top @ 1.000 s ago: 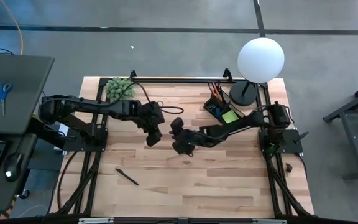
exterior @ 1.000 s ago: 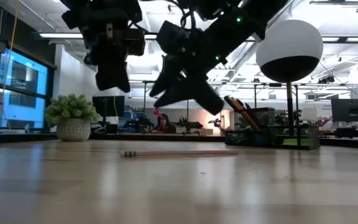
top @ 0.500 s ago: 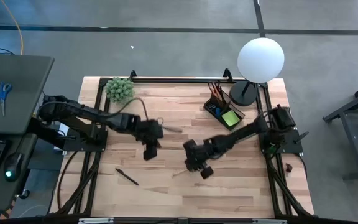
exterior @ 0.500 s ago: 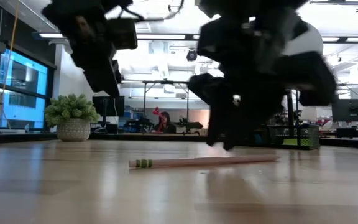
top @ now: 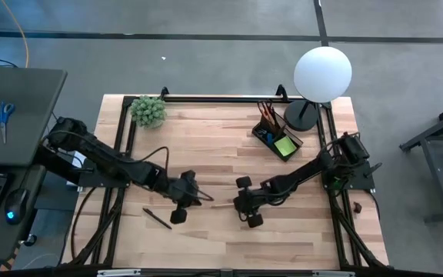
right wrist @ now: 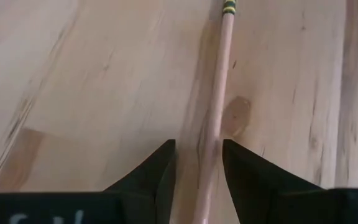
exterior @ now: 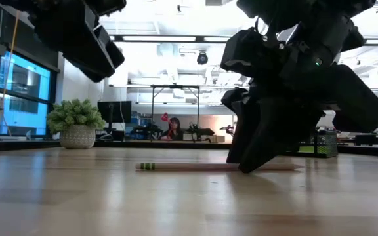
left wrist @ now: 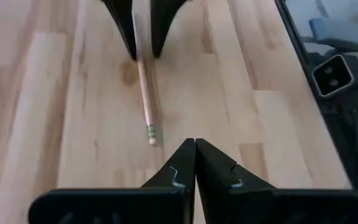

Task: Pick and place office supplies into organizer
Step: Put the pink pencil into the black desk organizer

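Right gripper (right wrist: pixel 197 168) dropped to wooden pencil (right wrist: pixel 219 106), fingers narrowly astride it, grasp imminent; left gripper (left wrist: pixel 195 163) closed nearby.

Two dark robot arms, each with one gripper: the left gripper (top: pixel 181 201) and the right gripper (top: pixel 246 206). One wooden pencil (exterior: pixel 218 166) at centre frame. One black pen (top: pixel 158 218) at lower left. One black organizer (top: pixel 275 135), one white globe lamp (top: pixel 322 73) and one potted plant (top: pixel 148 111) along the top.
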